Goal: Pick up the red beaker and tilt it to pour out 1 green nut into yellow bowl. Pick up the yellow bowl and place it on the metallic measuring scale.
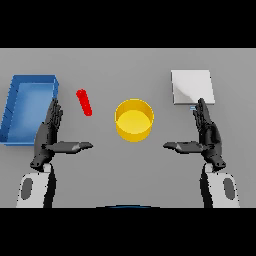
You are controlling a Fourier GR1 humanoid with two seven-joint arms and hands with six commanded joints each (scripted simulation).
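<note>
We see a grey table (pixel 125 70) from above with both hands held over its near part, palms facing each other. The left hand (pixel 47 136) has its fingers straight and pointing away from us, its thumb stretched out toward the middle of the table, and it holds nothing. The right hand (pixel 207 135) mirrors it, fingers straight, thumb pointing inward, also holding nothing. The red beaker (pixel 84 102) stands on the table ahead of the left hand and slightly inward, appearing tilted from this angle, well clear of the fingertips. We cannot tell what is inside it. The yellow bowl (pixel 134 120) sits near the middle of the table, between the two hands and a little beyond the thumbs. The scale (pixel 192 86), a pale square plate, lies at the far right, just beyond the right hand's fingertips. A blue tray (pixel 15 107) rests at the far left, beside the left hand.
</note>
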